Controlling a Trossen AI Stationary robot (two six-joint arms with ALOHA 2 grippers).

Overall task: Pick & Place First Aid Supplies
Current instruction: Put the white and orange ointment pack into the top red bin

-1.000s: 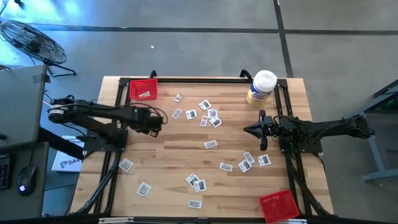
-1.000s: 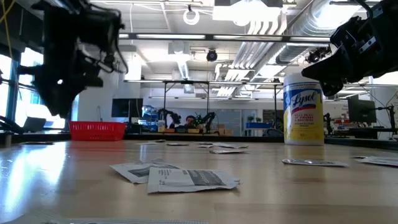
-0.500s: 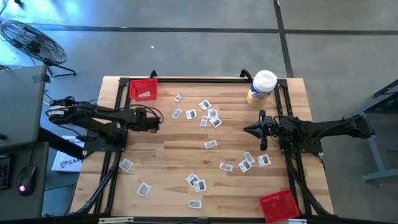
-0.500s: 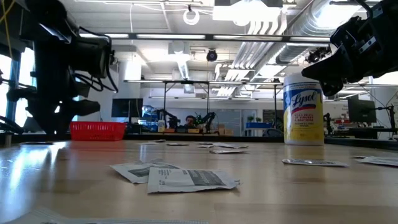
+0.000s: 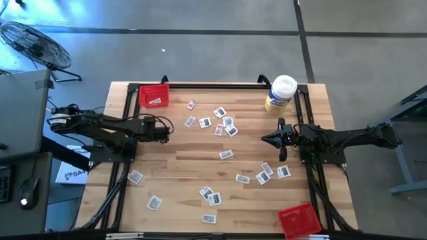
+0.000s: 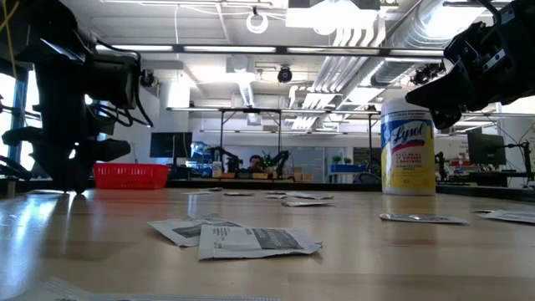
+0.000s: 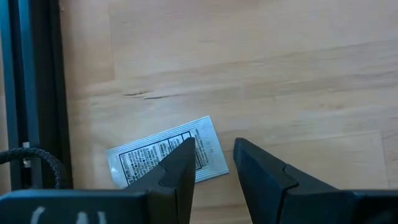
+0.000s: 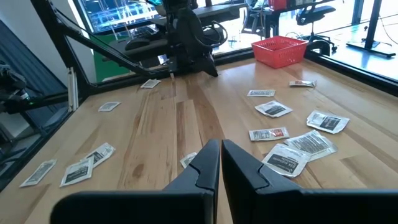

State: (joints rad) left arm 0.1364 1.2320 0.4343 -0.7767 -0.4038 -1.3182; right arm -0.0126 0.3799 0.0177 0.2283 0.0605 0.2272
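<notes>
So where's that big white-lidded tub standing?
In the high view the tub stands upright at the table's far right corner, beyond the right gripper, apart from the scattered packets.

Packets scattered over table; one in far red tray; arms at opposite sides.

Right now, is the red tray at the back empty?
No. The red tray at the back-left corner holds one packet, showing white against its red floor from above.
</notes>
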